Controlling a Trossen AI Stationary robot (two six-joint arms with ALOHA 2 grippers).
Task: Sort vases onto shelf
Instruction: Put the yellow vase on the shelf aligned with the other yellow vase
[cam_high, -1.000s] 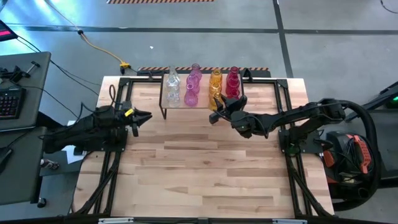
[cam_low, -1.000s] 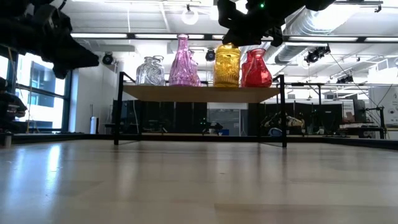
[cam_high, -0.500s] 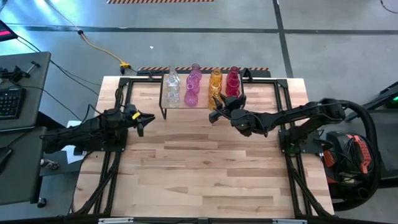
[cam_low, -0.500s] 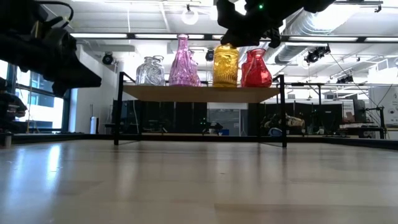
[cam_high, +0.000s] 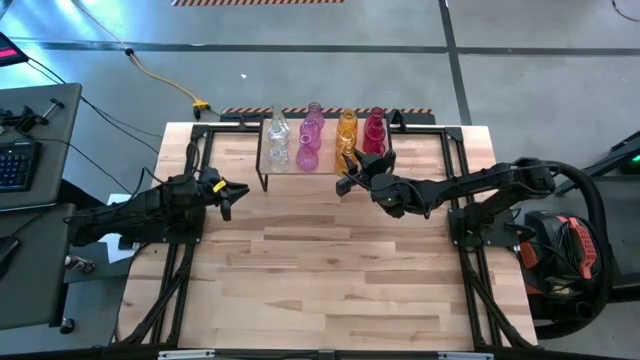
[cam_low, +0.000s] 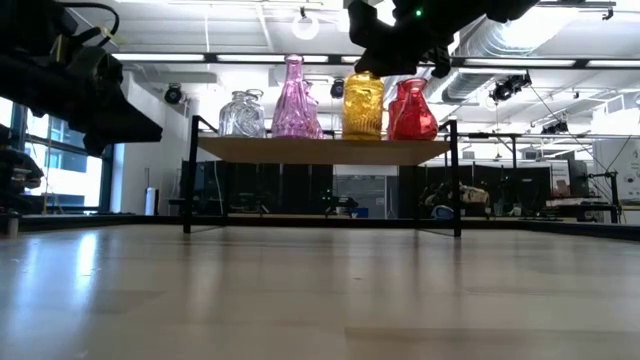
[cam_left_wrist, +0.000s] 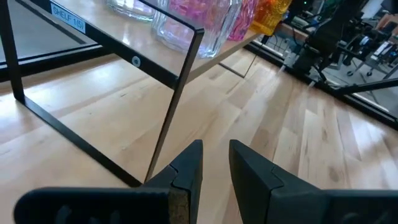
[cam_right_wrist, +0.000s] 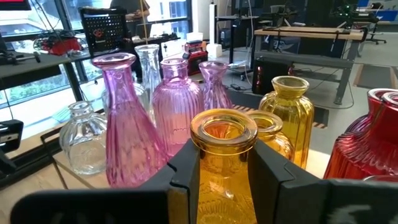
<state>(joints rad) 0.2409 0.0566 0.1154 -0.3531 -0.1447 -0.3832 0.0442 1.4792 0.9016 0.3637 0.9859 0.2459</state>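
Note:
The light-wood shelf (cam_high: 325, 172) stands on black wire legs at the table's far middle. On its board (cam_low: 320, 150) stand clear (cam_high: 278, 148), pink (cam_high: 310, 140), amber and red (cam_high: 374, 130) vases on their bases. My right gripper (cam_high: 348, 172) is at the shelf's near edge, shut on an amber vase (cam_low: 363, 105) beside the red vase (cam_low: 412, 110). My left gripper (cam_high: 237, 188) hovers off the shelf's left end. In the left wrist view its fingers (cam_left_wrist: 214, 168) stand a narrow gap apart, holding nothing. My right gripper pinches the amber vase by its neck (cam_right_wrist: 224, 163), just under the rim (cam_right_wrist: 224, 129), one finger (cam_right_wrist: 186, 165) on either side. It reaches in from the table's right. The vase stands upright, its base about level with the board; whether it rests there I cannot tell.
Bare butcher-block tabletop (cam_high: 330, 270) stretches from the shelf to the near edge. Black frame rails run along both table sides (cam_high: 180, 270). The shelf's thin black leg (cam_left_wrist: 168, 118) stands close ahead of my left gripper. Workshop benches fill the room behind.
My left gripper has sunk lower beside the shelf's left end and then held still. My right gripper has stayed at the amber vase.

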